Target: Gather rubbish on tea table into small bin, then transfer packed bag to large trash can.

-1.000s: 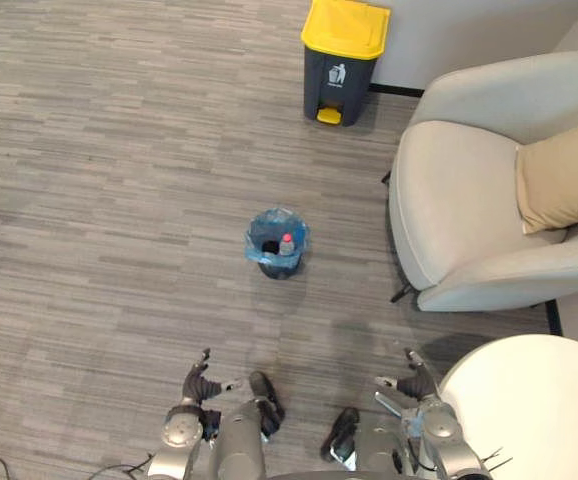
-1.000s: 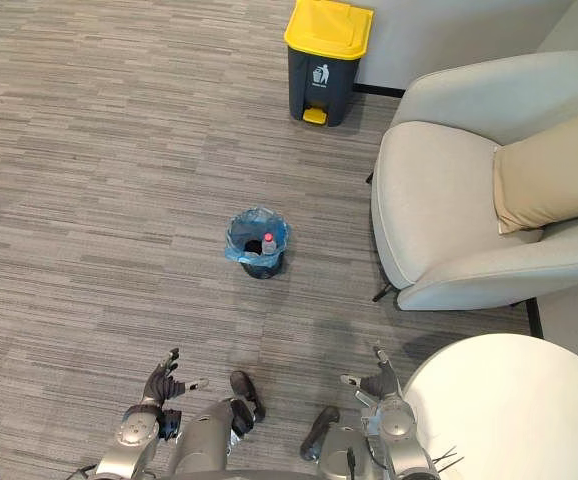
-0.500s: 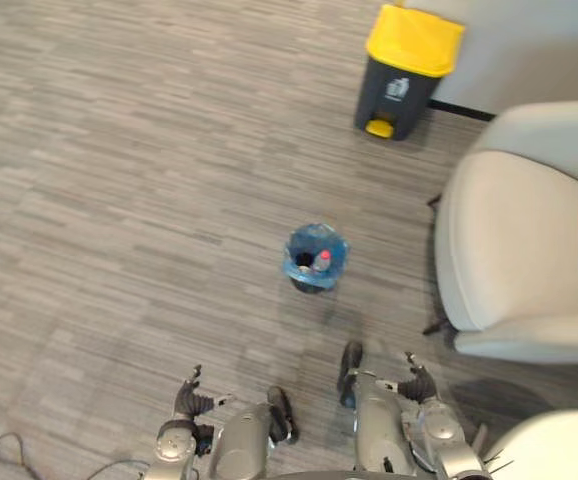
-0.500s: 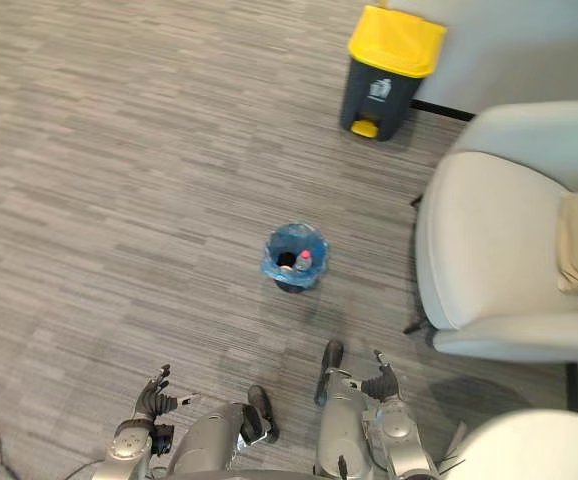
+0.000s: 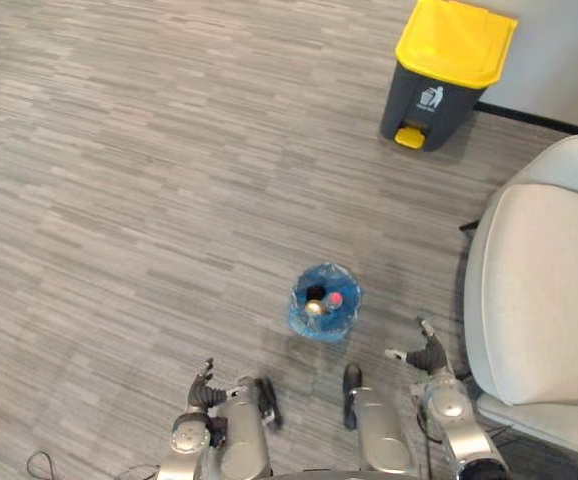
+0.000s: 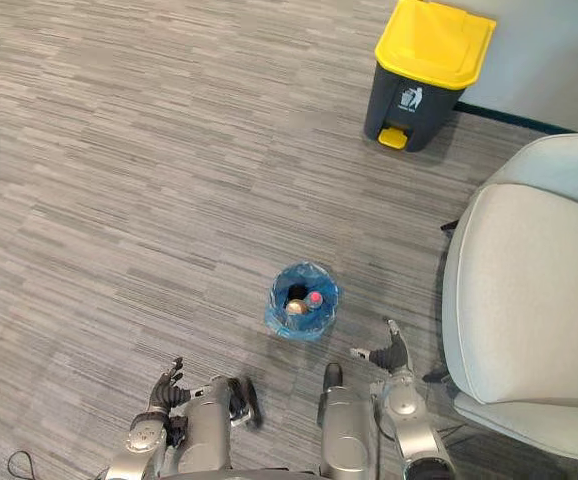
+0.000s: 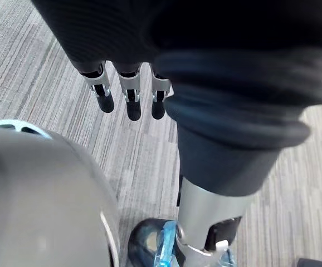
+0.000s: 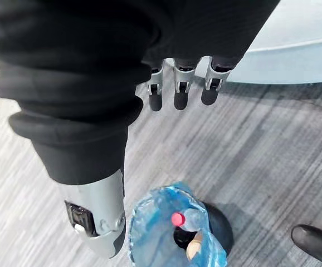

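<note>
Small bin (image 8: 221, 227): I see it standing on the grey carpet (image 5: 119, 200) just ahead of me, between my two hands and nearer the right one.
Blue bag (image 5: 304, 318): it lines the small bin, with its rim spread open over the top.
Rubbish: inside the blue bag a clear bottle (image 8: 186, 218) with a red cap lies beside a pale brownish thing (image 8: 194, 245) that I cannot make out.
Large trash can (image 5: 437, 95): dark grey, its yellow lid (image 5: 456, 40) down and a yellow pedal (image 5: 408, 137) at its foot. It stands by the wall (image 5: 569, 60), well beyond the small bin and off to my right.
Left hand (image 5: 202, 393): low at my left side over bare carpet. In its wrist view the fingers (image 7: 130, 99) hang straight and side by side, holding nothing.
Right hand (image 5: 430, 354): low on my right, between the small bin and the armchair (image 5: 539, 300), touching neither. Its fingers (image 8: 179, 89) are straight and relaxed with nothing in them, and the small bin shows just past them on the carpet.
Armchair: pale, filling my right side, near the right hand.
</note>
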Motion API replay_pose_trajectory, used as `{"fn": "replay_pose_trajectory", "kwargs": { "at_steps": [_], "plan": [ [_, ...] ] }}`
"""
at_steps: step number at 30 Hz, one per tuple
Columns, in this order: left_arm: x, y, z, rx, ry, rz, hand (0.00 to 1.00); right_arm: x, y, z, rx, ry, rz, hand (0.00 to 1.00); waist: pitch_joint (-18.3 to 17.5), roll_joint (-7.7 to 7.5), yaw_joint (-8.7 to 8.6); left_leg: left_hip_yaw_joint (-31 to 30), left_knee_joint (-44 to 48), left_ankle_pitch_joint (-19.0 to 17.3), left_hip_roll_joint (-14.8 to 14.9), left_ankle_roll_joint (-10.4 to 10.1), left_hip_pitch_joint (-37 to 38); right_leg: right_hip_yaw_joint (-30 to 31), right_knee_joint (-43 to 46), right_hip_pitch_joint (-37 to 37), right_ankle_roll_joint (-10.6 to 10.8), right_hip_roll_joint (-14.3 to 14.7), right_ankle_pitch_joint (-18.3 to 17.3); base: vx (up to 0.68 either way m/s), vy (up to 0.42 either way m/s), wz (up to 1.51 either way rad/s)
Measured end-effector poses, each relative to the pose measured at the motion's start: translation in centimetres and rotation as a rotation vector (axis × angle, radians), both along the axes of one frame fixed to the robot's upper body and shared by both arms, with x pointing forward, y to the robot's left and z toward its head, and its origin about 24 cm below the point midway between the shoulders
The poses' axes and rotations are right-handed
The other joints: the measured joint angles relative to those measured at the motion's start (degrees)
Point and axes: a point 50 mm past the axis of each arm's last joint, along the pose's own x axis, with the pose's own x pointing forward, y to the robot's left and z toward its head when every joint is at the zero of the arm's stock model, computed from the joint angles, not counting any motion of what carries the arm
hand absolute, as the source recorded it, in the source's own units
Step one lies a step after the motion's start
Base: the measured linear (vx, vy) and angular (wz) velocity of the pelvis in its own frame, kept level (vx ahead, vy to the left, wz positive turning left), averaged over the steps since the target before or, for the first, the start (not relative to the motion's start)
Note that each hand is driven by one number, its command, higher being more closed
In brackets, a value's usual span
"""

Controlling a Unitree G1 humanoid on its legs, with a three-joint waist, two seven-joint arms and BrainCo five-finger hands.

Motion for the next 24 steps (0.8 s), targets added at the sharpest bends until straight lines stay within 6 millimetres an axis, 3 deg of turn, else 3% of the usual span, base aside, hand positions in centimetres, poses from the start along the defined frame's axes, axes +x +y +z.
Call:
{"fn": "replay_pose_trajectory", "kwargs": {
  "at_steps": [1, 4, 8, 13, 17, 20, 24],
  "plan": [
    [0.3, 0.0, 0.1, 0.002, -0.006, -0.002, 0.0, 0.3, 0.2, 0.3, -0.034, -0.014, 0.021, 0.0, 0.3, 0.56, 0.03, -0.8, -0.6, 0.5, 0.0, 0.9, 0.1, 0.7, 1.8, -0.8, 1.8, 0.3, -2.8, 0.22, 0.282, -0.32],
    [2.7, -0.2, 1.3, 0.013, -0.079, -0.032, 0.0, 1.7, 1.0, 1.2, -0.13, -0.054, 0.09, 0.0, 1.7, -1.05, 0.17, 0.8, -2.2, 0.4, -3.7, 1.3, -0.9, 2.4, 4.8, -4.9, 2.7, -3.6, -3.3, 0.1, 0.211, -0.07],
    [3.9, 0.7, 2.2, 0.071, -0.116, -0.05, 0.0, 6.8, 4.3, 4.6, -0.332, -0.193, 0.312, 0.0, 4.5, -0.26, 0.19, 3.9, 0.9, -1.5, -4.5, 4.1, -3.1, 6.0, 4.7, -8.0, 4.6, -4.6, -2.0, -0.02, 0.132, -0.35],
    [8.2, 0.6, 4.6, 0.107, -0.223, -0.072, 0.0, 9.9, 4.1, 5.9, -0.569, -0.173, 0.406, 0.0, 6.1, 1.46, 1.08, 4.7, 7.7, -5.2, -3.5, 6.0, -10.2, 8.6, 8.3, -15.7, 5.3, -4.5, -1.3, -0.12, 0.1, -0.32],
    [12.3, -0.7, 7.6, 0.117, -0.332, -0.106, 0.0, 11.8, 3.9, 7.3, -0.724, -0.168, 0.437, 0.0, 7.6, 3.66, 1.69, 5.2, 14.9, -8.2, -2.1, 6.8, -19.8, 9.3, 14.1, -25.6, 5.9, -5.1, -1.5, -0.18, 0.057, -0.19],
    [14.7, -1.3, 10.2, 0.097, -0.431, -0.087, 0.0, 13.1, 5.0, 9.2, -0.767, -0.233, 0.443, 0.0, 9.4, 4.11, 2.18, 5.8, 18.3, -8.5, -1.4, 7.0, -25.9, 10.2, 18.5, -32.7, 6.2, -5.4, -1.8, -0.17, -0.012, -0.02],
    [16.4, -2.6, 13.0, 0.018, -0.555, -0.042, 0.0, 14.7, 6.3, 12.1, -0.778, -0.333, 0.415, 0.0, 9.9, 4.15, 3.18, 6.5, 22.6, -8.6, 0.7, 7.2, -34.4, 10.0, 23.8, -41.7, 6.1, -5.7, -2.3, -0.1, -0.071, 0.06]
  ]
}}
